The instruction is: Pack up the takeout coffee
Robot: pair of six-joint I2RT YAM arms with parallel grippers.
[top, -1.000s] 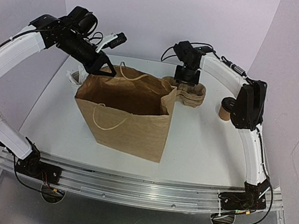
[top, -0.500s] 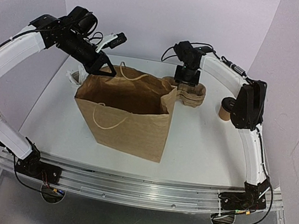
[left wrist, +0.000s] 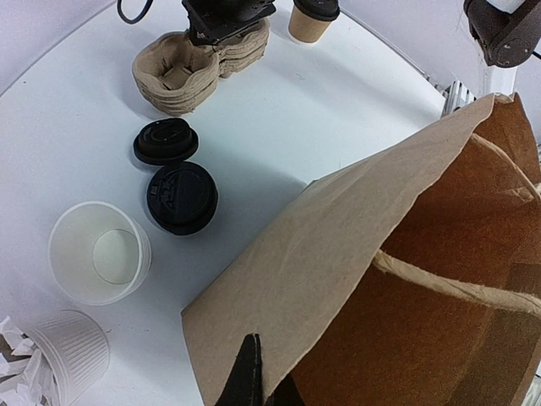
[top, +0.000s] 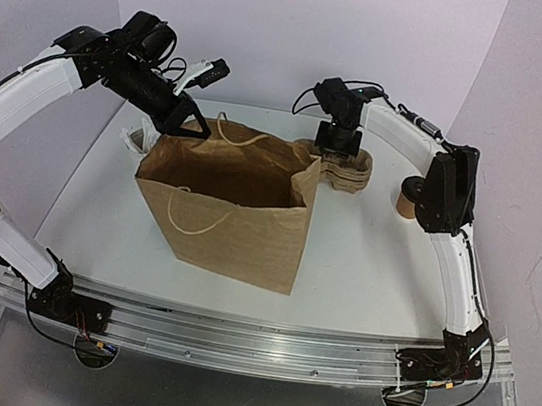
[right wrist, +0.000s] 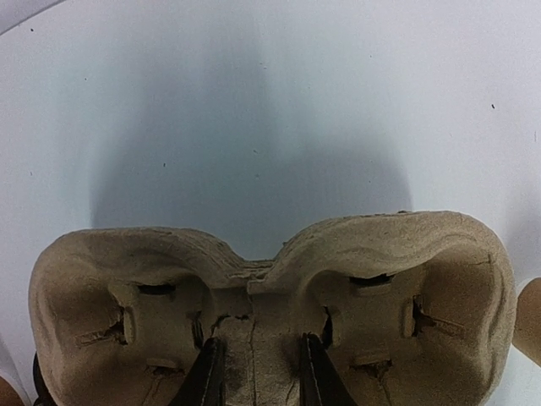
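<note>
bag: paper bag (top: 234,213) upright, mouth open
carriers: cup carrier stack (top: 351,174) just beyond the bag's far right corner
left gripper (left wrist: 252,381): we see it pinched on the bag's far left rim
right gripper (right wrist: 258,372): narrow, astride the top carrier's middle rib; we can't tell if it's clamped
coffee: takeout coffee (top: 408,195) lidded, upright, right of the bag, past the carriers
lids: two black lids (left wrist: 182,196) behind the bag

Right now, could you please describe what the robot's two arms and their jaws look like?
The left arm and right arm are alike: rounded white link shells between black joint housings. By each wrist loop thin black cables. The jaws are slim, dark, tapered blades. No readable markings.
</note>
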